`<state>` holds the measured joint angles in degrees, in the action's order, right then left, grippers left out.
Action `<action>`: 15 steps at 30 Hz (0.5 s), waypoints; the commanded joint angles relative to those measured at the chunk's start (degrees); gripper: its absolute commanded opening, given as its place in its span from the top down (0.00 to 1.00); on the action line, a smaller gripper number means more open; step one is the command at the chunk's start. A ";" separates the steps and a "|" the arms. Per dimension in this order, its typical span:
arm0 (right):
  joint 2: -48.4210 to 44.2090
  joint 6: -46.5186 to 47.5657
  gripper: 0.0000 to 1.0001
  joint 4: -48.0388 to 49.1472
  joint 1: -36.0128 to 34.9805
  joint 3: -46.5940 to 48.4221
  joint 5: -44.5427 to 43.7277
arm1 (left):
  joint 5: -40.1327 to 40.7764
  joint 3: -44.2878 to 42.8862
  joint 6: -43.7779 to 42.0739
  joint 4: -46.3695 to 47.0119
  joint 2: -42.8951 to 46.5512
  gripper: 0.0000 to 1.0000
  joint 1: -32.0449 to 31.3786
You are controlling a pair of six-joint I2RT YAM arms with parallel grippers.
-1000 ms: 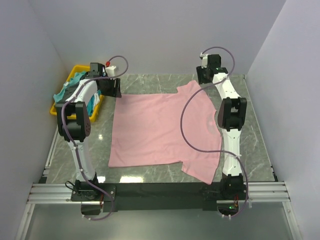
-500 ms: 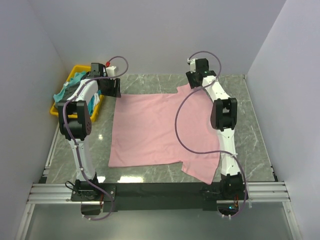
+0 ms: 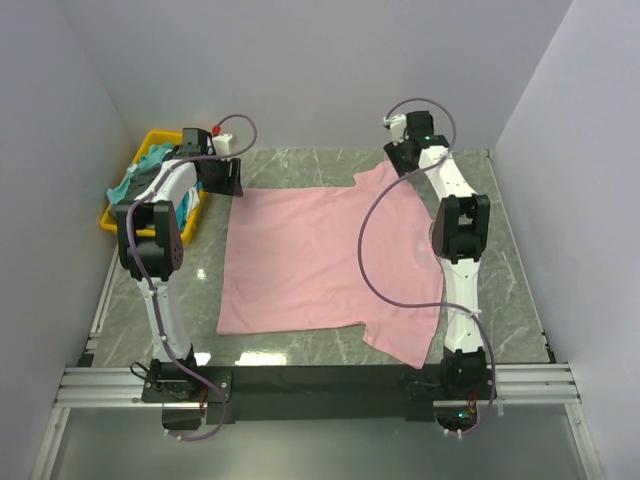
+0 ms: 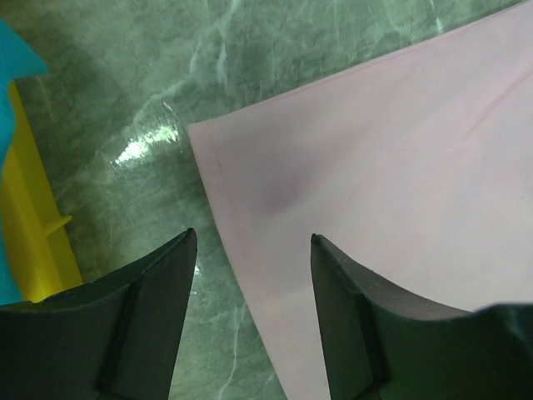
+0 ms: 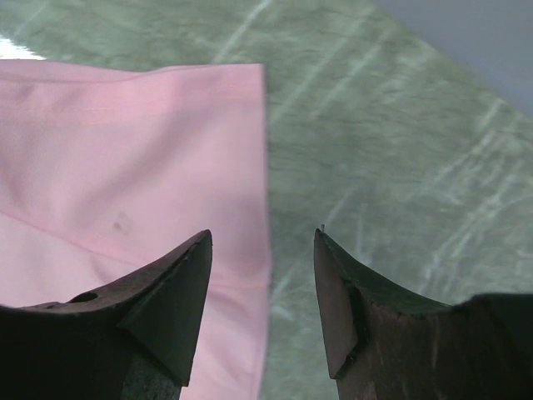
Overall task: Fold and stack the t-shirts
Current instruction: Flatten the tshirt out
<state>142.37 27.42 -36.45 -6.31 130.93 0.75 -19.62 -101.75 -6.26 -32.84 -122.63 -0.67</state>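
Note:
A light pink t-shirt (image 3: 320, 255) lies spread flat on the marble table, one sleeve toward the back right and the other at the near right. My left gripper (image 3: 224, 180) hovers over its far left corner, open; in the left wrist view the pink t-shirt (image 4: 391, 158) has its side edge running between the fingers (image 4: 158, 317) of the left gripper (image 4: 254, 242). My right gripper (image 3: 400, 158) is above the far sleeve, open; in the right wrist view the sleeve (image 5: 133, 150) ends in a hem between the tips of the right gripper (image 5: 262, 237). Teal and dark grey t-shirts (image 3: 135, 180) lie heaped in the bin.
A yellow plastic bin (image 3: 112, 222) stands at the table's far left edge, close beside my left arm; its wall (image 4: 29, 233) and teal cloth (image 4: 12, 50) show in the left wrist view. Grey walls enclose the table on three sides.
The right arm swung its gripper left along the back of the table, then back right a little, staying over the far sleeve. The left arm and the shirt have not moved.

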 commanded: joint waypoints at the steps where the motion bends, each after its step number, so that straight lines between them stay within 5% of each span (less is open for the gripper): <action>1: 0.28 0.18 0.41 -3.36 3.31 4.94 3.19 | -0.86 1.12 1.08 1.73 1.69 0.37 0.05; 15: 1.60 9.65 0.41 -1.18 -0.37 2.06 2.78 | 1.07 -1.25 -0.15 -0.47 0.28 0.38 -0.04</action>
<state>144.16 31.64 -38.57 -5.43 133.99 5.34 -19.16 -100.73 -6.35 -32.91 -122.63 -0.67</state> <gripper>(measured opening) 0.591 0.624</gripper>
